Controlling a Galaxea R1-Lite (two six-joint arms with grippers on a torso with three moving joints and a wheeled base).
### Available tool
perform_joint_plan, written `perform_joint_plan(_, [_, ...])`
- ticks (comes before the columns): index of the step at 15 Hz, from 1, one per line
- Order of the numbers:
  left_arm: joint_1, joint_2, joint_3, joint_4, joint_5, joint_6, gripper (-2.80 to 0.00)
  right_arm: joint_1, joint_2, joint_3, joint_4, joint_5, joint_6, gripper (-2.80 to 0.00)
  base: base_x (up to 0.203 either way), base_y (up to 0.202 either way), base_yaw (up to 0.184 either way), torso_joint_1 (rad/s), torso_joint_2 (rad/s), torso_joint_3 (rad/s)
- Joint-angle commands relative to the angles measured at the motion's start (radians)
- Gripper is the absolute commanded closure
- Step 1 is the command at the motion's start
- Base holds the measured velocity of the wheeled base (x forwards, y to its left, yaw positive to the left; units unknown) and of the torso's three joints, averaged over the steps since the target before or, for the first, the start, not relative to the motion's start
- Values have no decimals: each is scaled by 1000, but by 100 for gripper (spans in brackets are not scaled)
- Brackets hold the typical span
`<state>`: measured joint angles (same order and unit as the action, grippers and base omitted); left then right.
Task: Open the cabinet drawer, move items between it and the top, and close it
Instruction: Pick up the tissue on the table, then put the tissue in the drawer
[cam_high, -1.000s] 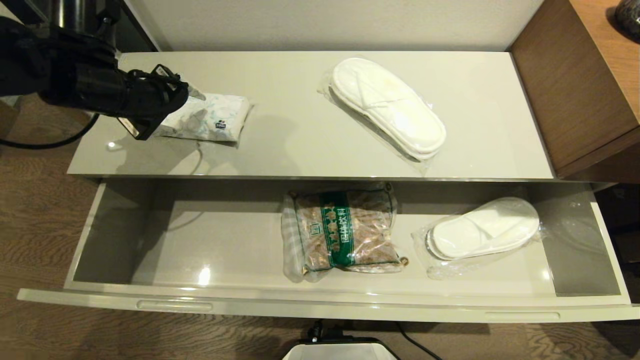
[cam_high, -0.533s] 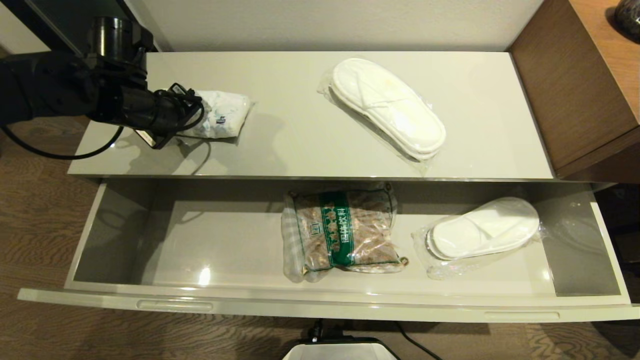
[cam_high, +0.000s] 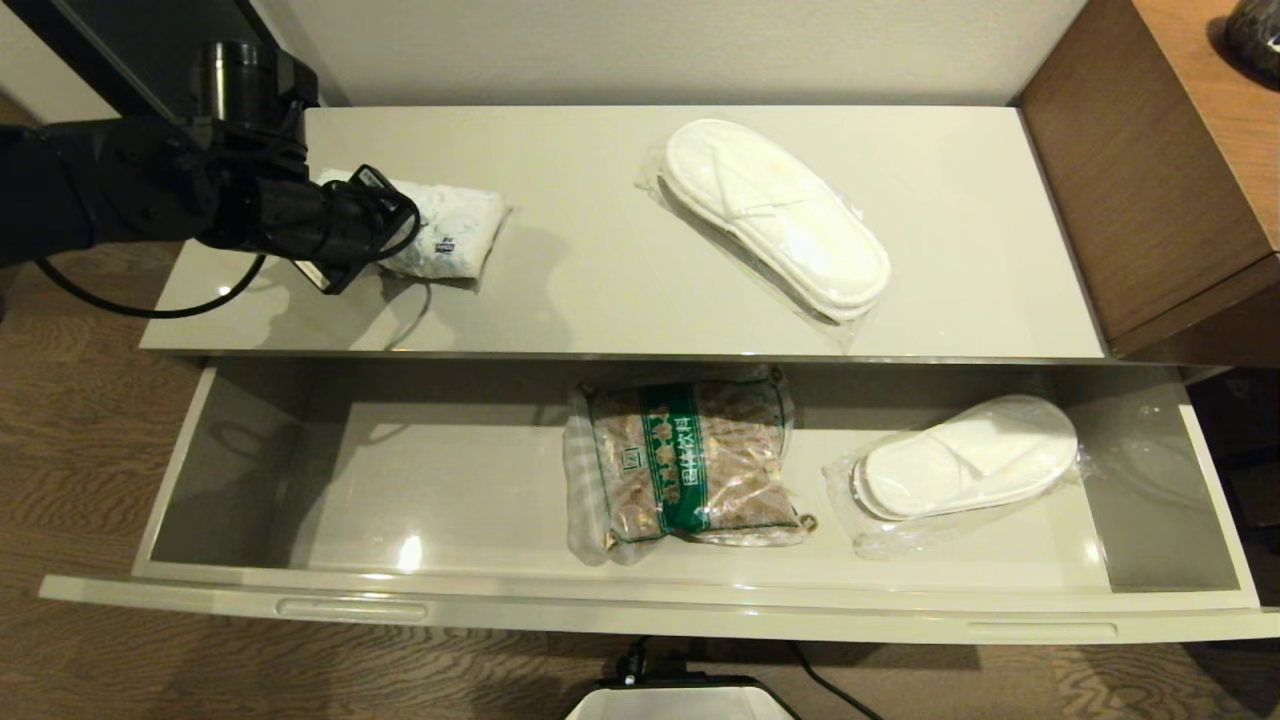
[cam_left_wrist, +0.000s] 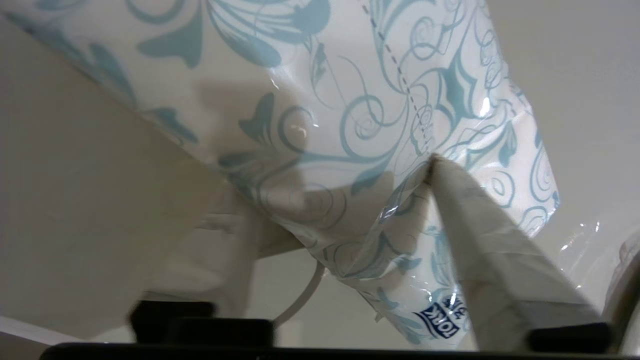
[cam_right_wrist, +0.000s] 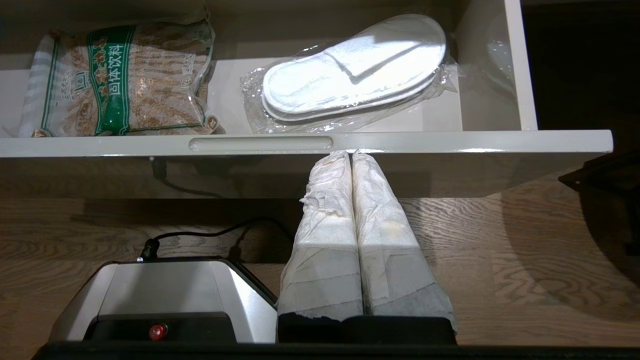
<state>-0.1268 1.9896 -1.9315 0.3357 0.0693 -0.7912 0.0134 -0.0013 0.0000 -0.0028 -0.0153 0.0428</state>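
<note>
Head view: left gripper at the tissue pack on the top. Left wrist view alone shows its fingers clamped on the pack's white, blue-scrolled wrap. Right wrist view: right gripper pressed together below the open cabinet drawer.

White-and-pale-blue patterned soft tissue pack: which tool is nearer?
Left. The left tool straddles the white-and-pale-blue patterned soft tissue pack on the cabinet top; the right tool hangs below the drawer front, far off.
</note>
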Motion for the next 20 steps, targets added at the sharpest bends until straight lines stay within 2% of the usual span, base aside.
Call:
perform_joint_plan(1, [-2, -5, 3, 11, -19, -5, 0, 0, -23, 3, 0, 0, 0, 0, 0, 0, 0, 0, 0, 0])
perform_joint_plan(6, [-22, -59, 5, 100, -26, -6, 0, 0, -22, 3, 0, 0, 0, 0, 0, 0, 0, 0, 0, 0])
perform_joint_plan(9, [-30, -107, 44, 167, -71, -13, 0, 0, -23, 3, 0, 0, 0, 0, 0, 0, 0, 0, 0, 0])
perform_joint_plan(15, [-72, -402, 387, 179, -115, -23, 0, 0, -22, 3, 0, 0, 0, 0, 0, 0, 0, 0, 0, 0])
perform_joint_plan(17, [-95, -526, 439, 209, -121, -28, 0, 0, -22, 3, 0, 0, 0, 0, 0, 0, 0, 0, 0, 0])
perform_joint_plan(20, [-127, -664, 473, 334, -135, -30, 0, 0, -22, 3, 0, 0, 0, 0, 0, 0, 0, 0, 0, 0])
